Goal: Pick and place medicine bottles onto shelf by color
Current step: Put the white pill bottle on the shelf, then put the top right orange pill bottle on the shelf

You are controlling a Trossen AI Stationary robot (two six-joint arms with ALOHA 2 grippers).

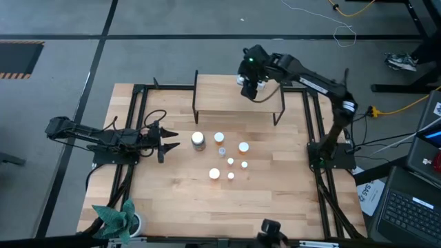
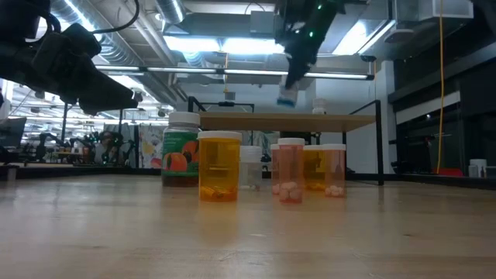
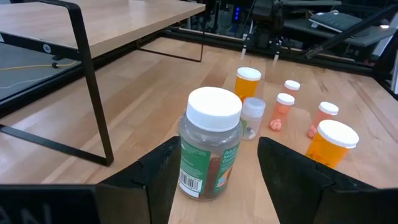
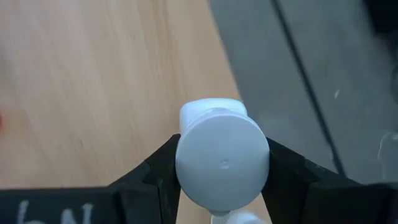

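My right gripper (image 1: pixel 249 88) hangs above the middle of the light-wood shelf (image 1: pixel 220 103), shut on a small bluish bottle with a white end (image 2: pixel 287 98). The bottle is clear of the shelf top (image 2: pixel 341 121). My left gripper (image 1: pixel 165 141) is open and level over the table's left part. It points at a white-capped bottle with a green label (image 3: pixel 210 146), which stands on its base just ahead of the fingers, untouched. Several white-capped bottles, mostly orange (image 1: pixel 243 147), stand on the table in front of the shelf. My right gripper pinches the small bottle between its two fingers at the sides of its round white end (image 4: pixel 222 163). The fingers come from above, pointing down. The bottle hangs below them, lifted clear of the shelf, its bluish end (image 2: pixel 287 101) lowest.
The shelf stands on thin black legs (image 3: pixel 93 87) at the table's far middle. A black frame (image 1: pixel 138 89) runs round the table's edges. A green plant (image 1: pixel 117 219) sits at the near left corner. Bare wood lies in front of the bottles (image 1: pixel 227 207).
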